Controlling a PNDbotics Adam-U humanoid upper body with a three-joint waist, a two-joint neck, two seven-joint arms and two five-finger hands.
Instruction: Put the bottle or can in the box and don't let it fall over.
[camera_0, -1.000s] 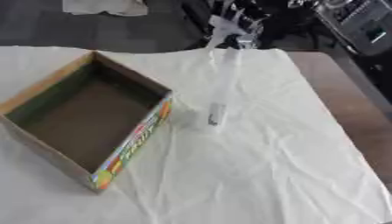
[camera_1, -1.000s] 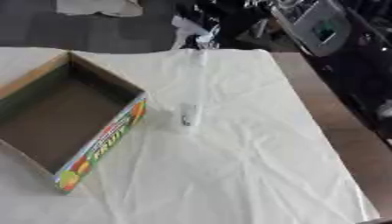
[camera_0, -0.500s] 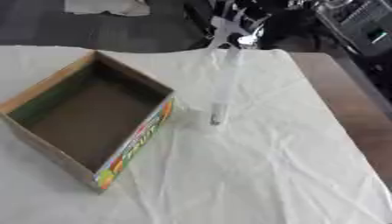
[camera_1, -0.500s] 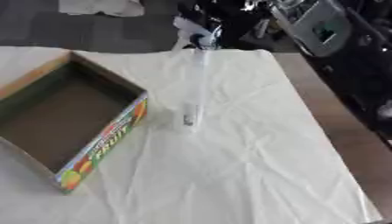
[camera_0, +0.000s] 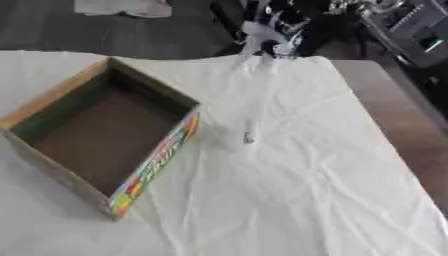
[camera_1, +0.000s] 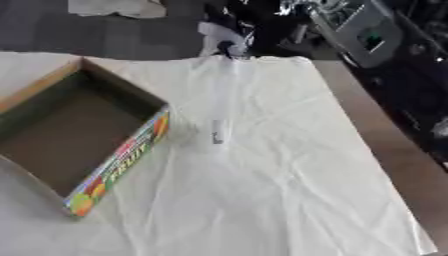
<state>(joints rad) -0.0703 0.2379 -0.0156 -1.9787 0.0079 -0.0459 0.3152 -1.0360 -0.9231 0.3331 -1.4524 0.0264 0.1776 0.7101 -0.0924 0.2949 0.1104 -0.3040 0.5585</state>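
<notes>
Near the middle of the table (camera_0: 385, 125), just right of the box (camera_0: 101, 131), stands one bottle (camera_0: 256, 100): tall, slim, clear and pale, upright on the white cloth (camera_0: 289, 200), so see-through that only its outline and a small dark mark near its foot read well. It stands apart from the box wall, not touching it. Neither of the robot's hands can be made out clearly in either eye view, so whether they are open or closed cannot be told, and nothing holds the bottle.

The step in hand, as I judge it, is the reach and grasp. A bottle this narrow will tip easily, so the hand should come in level, close around the body below its midpoint, and lift straight up before moving sideways. It should clear the near rim, descend over the bare brown floor of the box, and release only once the base sits flat.

Count: one bottle, no can, one open cardboard box with a colourful printed side, one cloth. Dark equipment (camera_1: 367, 35) crowds the table's far right corner.
</notes>
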